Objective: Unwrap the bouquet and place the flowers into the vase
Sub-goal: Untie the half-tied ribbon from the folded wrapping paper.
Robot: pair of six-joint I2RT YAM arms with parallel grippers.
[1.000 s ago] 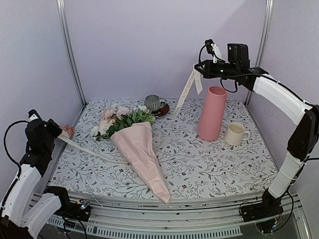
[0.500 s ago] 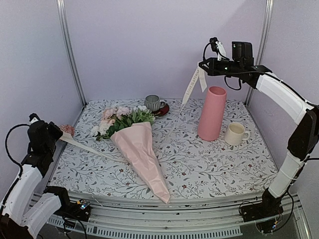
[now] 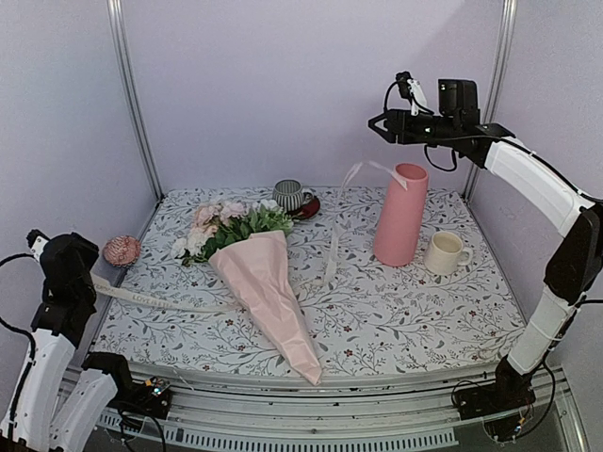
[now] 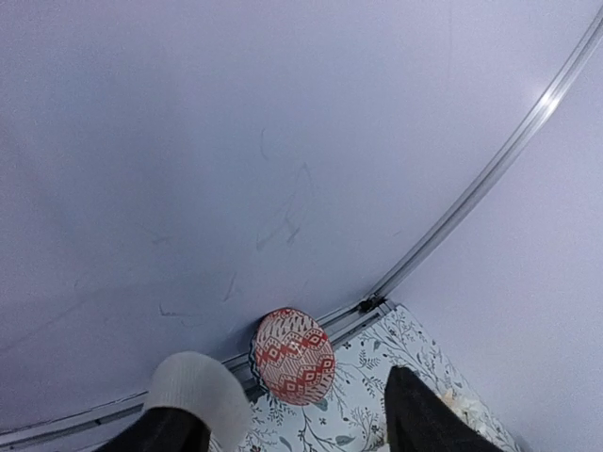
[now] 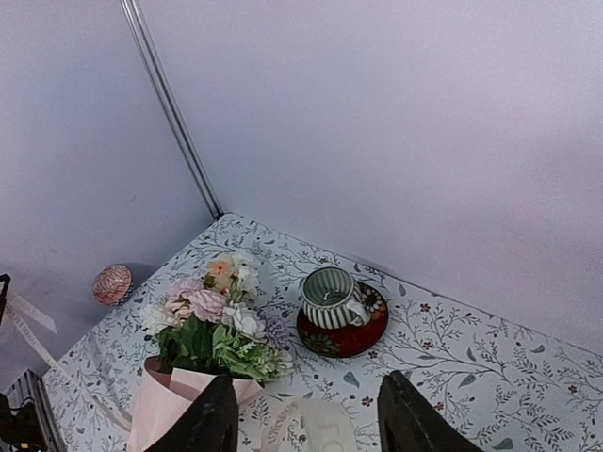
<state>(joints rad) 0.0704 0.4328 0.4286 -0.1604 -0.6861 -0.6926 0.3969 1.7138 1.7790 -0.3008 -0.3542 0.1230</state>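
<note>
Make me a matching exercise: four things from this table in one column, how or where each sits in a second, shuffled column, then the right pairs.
Things:
1. bouquet
2. vase
3. cream cup
4. striped mug

Places or states:
A. on the red saucer at the back
B. lying flat, wrapped in pink paper
C. close beside the vase, handle turned away from it
D. standing upright, the tallest vessel

Pairs: 1-B, 2-D, 3-C, 4-A
</note>
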